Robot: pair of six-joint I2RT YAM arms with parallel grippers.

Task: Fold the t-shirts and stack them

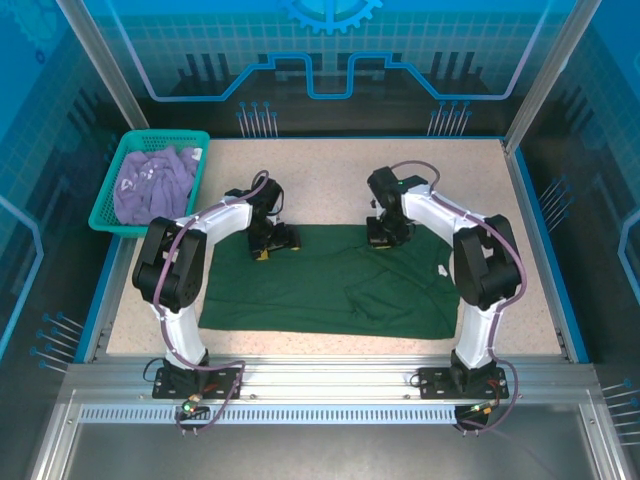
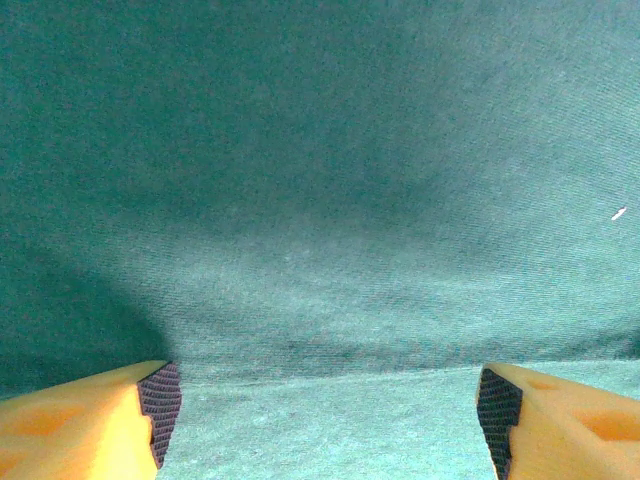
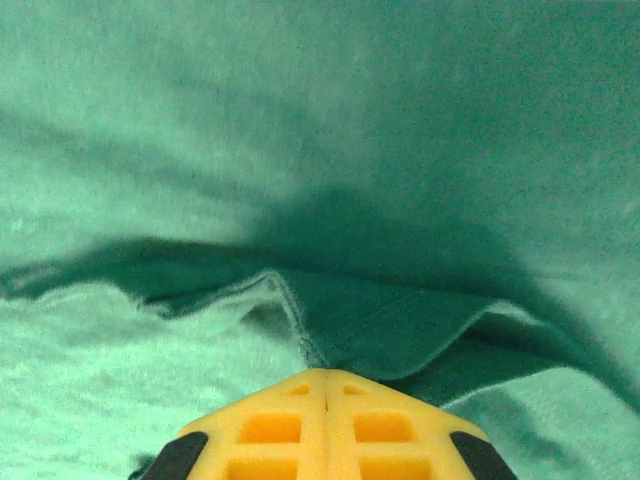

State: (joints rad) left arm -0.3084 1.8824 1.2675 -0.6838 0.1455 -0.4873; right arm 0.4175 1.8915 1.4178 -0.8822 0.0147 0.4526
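A little way in from the arm bases, the green shirt (image 1: 330,285) begins. It is spread flat, long axis running left to right, with its near hem parallel to the counter's near side. There are some wrinkles right of centre.

Farther in, both tools sit along the shirt's far edge, well apart from each other.
- Left tool (image 1: 272,245): fingers (image 2: 158,400) stand wide apart with nothing between them, low over the cloth. A straight line in the fabric crosses just ahead of them; hem or crease, cannot tell which.
- Right tool (image 3: 325,385): closed tight, with a fold of the cloth drawn up in a small peak to its tip. Looks like a pinch on the cloth.

Judgement: the fold would run across the short axis, bringing the far edge toward the bases. The right side is gripped and the left is not, so the left must close first or the edge will lift skewed.

Far left corner: the purple shirt (image 1: 150,185) lies crumpled in the teal basket (image 1: 107,195), nearer the left arm.
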